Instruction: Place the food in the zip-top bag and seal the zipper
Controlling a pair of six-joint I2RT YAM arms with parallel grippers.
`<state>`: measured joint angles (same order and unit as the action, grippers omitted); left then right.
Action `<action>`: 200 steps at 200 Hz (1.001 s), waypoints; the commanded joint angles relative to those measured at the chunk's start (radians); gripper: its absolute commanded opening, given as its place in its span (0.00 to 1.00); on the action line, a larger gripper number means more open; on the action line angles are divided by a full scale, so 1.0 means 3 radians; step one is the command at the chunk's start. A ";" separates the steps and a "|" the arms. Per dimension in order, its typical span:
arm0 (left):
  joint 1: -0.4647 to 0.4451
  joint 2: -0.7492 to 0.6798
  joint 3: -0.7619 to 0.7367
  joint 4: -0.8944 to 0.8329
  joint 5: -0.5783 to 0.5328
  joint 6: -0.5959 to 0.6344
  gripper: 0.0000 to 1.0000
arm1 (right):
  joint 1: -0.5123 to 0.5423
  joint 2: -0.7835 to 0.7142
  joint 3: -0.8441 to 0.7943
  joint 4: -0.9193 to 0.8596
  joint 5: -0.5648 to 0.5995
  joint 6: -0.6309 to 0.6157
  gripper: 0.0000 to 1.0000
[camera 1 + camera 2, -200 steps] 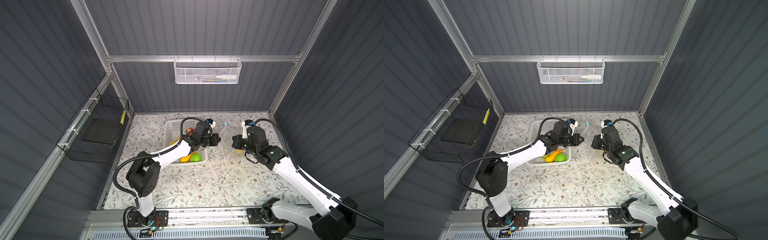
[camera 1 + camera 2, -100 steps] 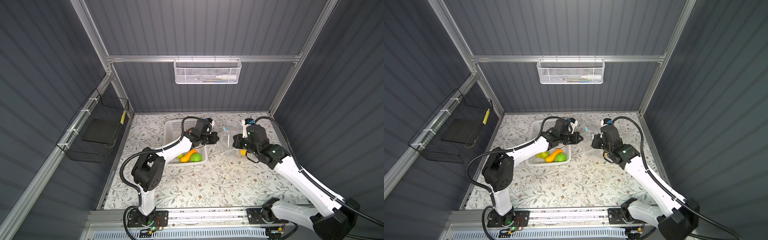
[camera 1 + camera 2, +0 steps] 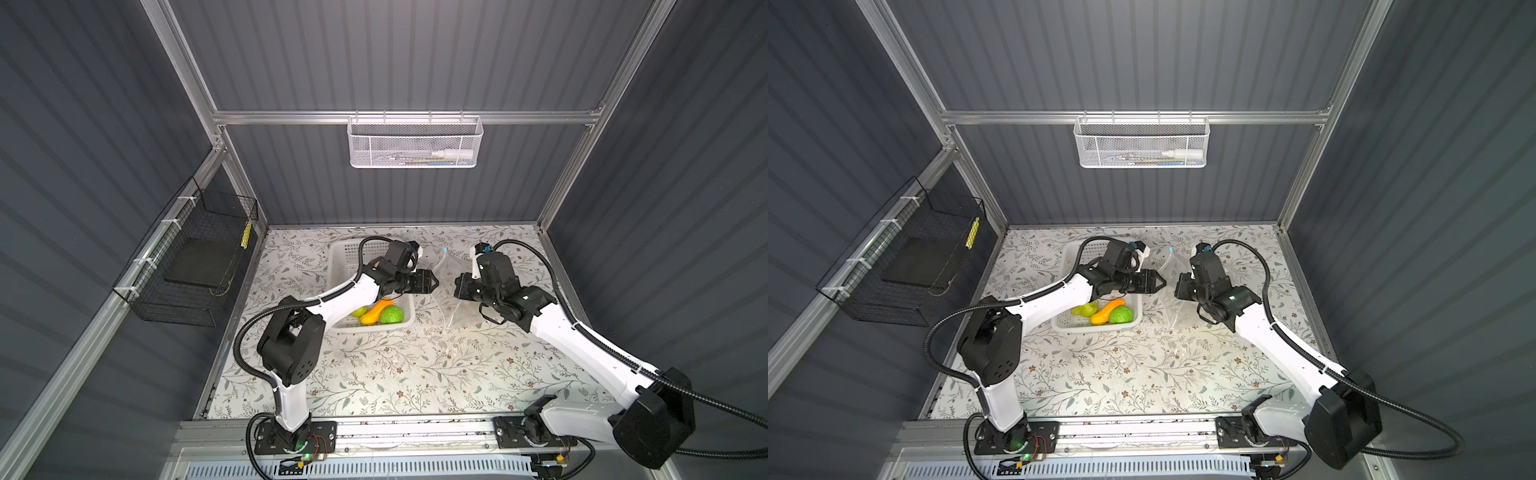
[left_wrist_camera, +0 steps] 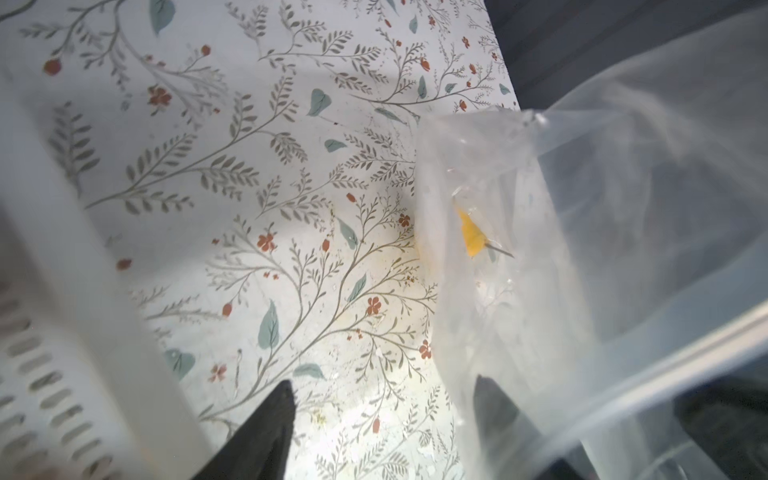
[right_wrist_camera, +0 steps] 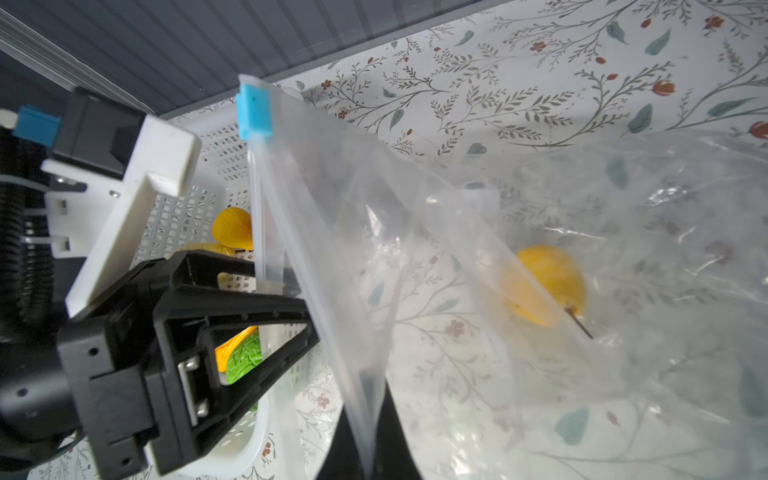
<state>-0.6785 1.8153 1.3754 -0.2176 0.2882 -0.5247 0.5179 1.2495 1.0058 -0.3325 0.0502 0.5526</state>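
The clear zip-top bag (image 5: 415,257) hangs from its mouth edge, and my right gripper (image 5: 370,436) is shut on that edge. The zipper's light-blue slider (image 5: 252,112) sits at the mouth's far end (image 3: 446,249). One yellow lemon (image 5: 548,291) lies inside the bag (image 4: 540,270). My left gripper (image 4: 384,399) stands open at the bag's mouth, holding nothing, with one fingertip (image 4: 490,399) veiled by the film. In both top views the two grippers (image 3: 432,282) (image 3: 457,286) face each other beside the bag (image 3: 1169,266). A green pear (image 3: 360,311), an orange gourd (image 3: 374,312) and a round green fruit (image 3: 392,314) lie in the basket.
The white perforated basket (image 3: 345,257) stands just left of the bag, under the left arm, with another lemon (image 5: 232,228) in it. A black wire basket (image 3: 187,266) hangs on the left wall and a white mesh basket (image 3: 415,141) on the back wall.
My left gripper has opened its jaws at the bag's mouth. The right gripper stays shut on the bag's edge, almost where it was.
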 commanded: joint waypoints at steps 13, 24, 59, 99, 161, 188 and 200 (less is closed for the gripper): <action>0.0248 -0.0495 -0.0173 -0.0302 0.0010 0.0217 0.74 | -0.0028 0.0016 -0.0031 0.0148 -0.0103 0.0047 0.00; 0.0303 -0.0598 -0.0188 -0.0488 -0.0090 0.0347 0.74 | -0.0039 0.0025 -0.0032 0.0157 -0.0126 0.0044 0.00; 0.0416 -0.0835 -0.0222 -0.1073 -0.0632 0.0781 0.74 | -0.0057 0.0026 -0.0034 0.0174 -0.0154 0.0037 0.00; 0.0590 -0.0939 -0.0303 -0.1469 -0.1173 0.1100 0.76 | -0.0067 0.0021 -0.0044 0.0172 -0.0160 0.0010 0.00; 0.0801 -0.0769 -0.0534 -0.1471 -0.1265 0.1032 0.76 | -0.0080 0.0034 -0.0029 0.0148 -0.0177 -0.0001 0.00; 0.0825 -0.0676 -0.0552 -0.1331 -0.1427 0.0926 0.77 | -0.0083 0.0049 -0.0029 0.0159 -0.0197 -0.0001 0.00; 0.0830 -0.0623 -0.0517 -0.1278 -0.1519 0.0928 0.78 | -0.0080 0.0053 -0.0031 0.0162 -0.0206 0.0000 0.00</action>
<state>-0.4366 1.6012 1.2182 -0.6270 -0.1059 -0.2287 0.4961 1.2526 1.0042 -0.2955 0.0010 0.5575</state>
